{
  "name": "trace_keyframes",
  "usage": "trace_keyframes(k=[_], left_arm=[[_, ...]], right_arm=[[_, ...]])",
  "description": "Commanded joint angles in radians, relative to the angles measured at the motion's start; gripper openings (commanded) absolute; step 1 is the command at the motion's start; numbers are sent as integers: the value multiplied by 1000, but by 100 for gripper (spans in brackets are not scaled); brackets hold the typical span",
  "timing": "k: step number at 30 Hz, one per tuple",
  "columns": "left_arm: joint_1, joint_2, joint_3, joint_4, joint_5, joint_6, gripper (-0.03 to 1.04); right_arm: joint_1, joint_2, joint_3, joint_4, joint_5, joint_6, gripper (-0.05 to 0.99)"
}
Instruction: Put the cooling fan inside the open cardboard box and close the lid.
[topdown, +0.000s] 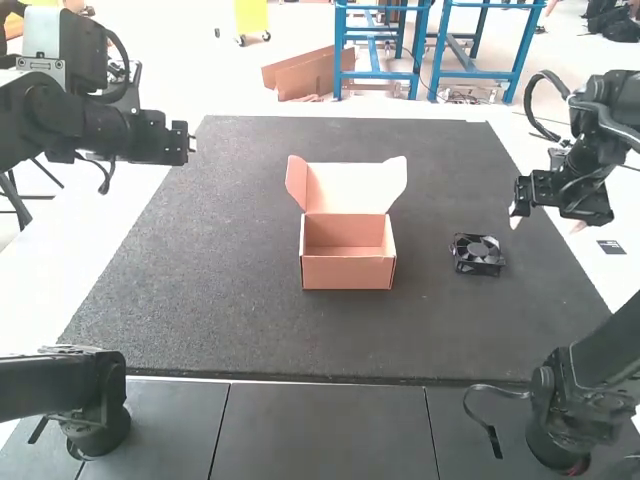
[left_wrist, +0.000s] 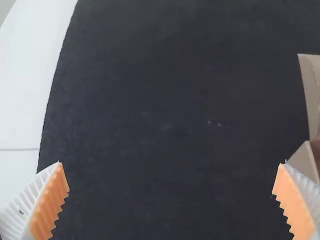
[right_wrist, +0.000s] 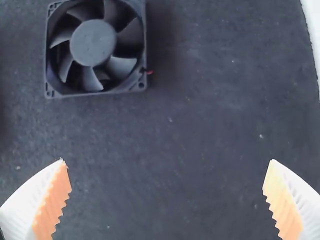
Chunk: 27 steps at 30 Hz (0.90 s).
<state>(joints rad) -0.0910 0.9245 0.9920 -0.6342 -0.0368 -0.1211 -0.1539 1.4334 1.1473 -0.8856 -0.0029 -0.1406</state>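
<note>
Currently at the first step: the cooling fan (topdown: 477, 254) is not yet picked up. It lies flat on the black mat (topdown: 200, 280), blades up, at 3 o'clock of the cardboard box (topdown: 347, 262), near it but apart. The box stands mid-mat, open, with its lid (topdown: 347, 184) raised on the 12 o'clock side and nothing visible inside.

The right gripper (topdown: 522, 196) hangs above the mat at about 1 o'clock of the fan, jaws spread wide and empty. The fan sits outside the gap between them, beyond the fingertips and off-centre. The left gripper (topdown: 182, 140) is at 10 o'clock of the box, well apart, jaws likewise spread, holding nothing.

Judgement: the next move calls for the right arm to centre over the fan, descend, and pinch across its square frame rather than the blades.
</note>
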Motion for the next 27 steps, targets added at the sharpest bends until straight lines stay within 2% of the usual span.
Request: trace_keyframes(k=[1,16,27], left_arm=[[5,7,-4,13,9,-6,97],[2,22,-6,21,9,-5,97],[4,27,-12,8,9,-5,97]], right_arm=[[-10,41,20,20,-9,-28,89],[-7,285,120,143,-11,-24,89],[-6,427,170,158,-3,-19,90]])
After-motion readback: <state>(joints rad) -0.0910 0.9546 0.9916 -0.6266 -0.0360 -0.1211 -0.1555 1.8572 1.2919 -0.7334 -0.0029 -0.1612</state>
